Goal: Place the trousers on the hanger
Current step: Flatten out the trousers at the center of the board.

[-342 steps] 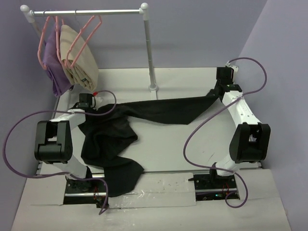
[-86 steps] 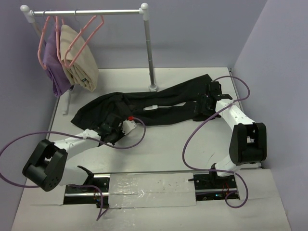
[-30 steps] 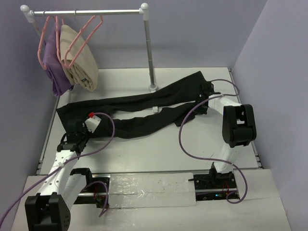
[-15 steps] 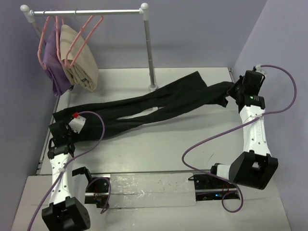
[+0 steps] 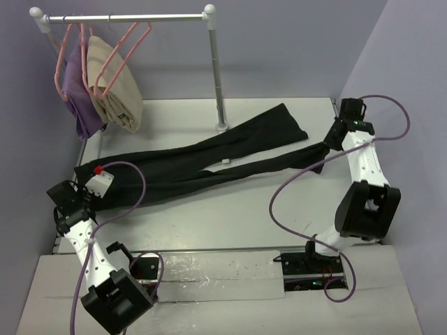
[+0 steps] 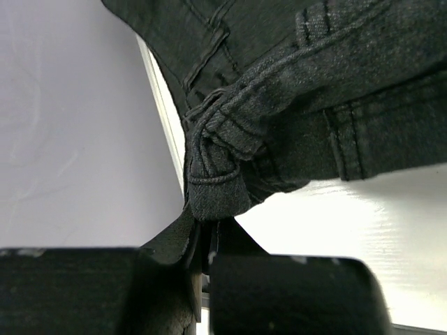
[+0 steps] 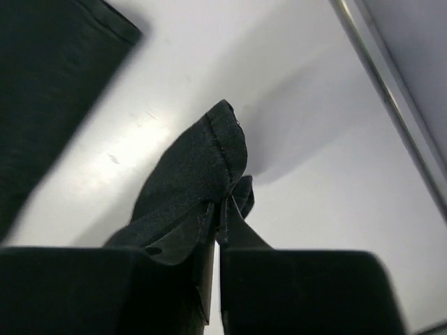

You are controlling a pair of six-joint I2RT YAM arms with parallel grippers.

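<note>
The black trousers [image 5: 202, 164] lie stretched across the table from left to right, both legs side by side. My left gripper [image 5: 82, 183] is shut on the waistband corner [image 6: 213, 188] at the table's left edge. My right gripper [image 5: 330, 143] is shut on a leg hem [image 7: 209, 167] at the right. The other leg ends well to the right of the rack post [image 5: 279, 118]. A free pink hanger [image 5: 126, 52] hangs on the rail at the back left, apart from both grippers.
A metal clothes rack [image 5: 213, 66] stands at the back. On it hang a purple garment [image 5: 73, 98] and a beige folded garment [image 5: 115, 91] on pink hangers. The purple walls close in on left and right.
Both arms have pulled the trousers apart lengthwise. The left gripper has moved to the near left, the right one has shifted slightly, and the cloth now lies straighter and flatter.
</note>
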